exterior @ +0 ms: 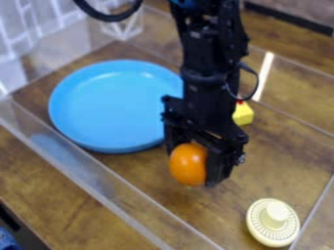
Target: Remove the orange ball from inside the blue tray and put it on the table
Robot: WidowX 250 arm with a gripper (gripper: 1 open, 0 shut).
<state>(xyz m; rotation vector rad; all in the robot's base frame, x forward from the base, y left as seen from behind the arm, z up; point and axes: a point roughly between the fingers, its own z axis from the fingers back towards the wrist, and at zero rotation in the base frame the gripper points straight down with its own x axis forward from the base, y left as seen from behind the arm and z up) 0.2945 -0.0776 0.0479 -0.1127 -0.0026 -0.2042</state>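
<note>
One orange ball [188, 165] in black pincer [196, 154], blue tray [108, 106] beside

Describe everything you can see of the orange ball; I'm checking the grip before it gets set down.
The ball is small, smooth and bright orange, round, with an even, unmarked front. It sits at the black gripper's fingertips, which cover its top and right side, and looks held there. It is outside the blue tray, over the wood table; whether it touches the wood I can't tell.
</note>
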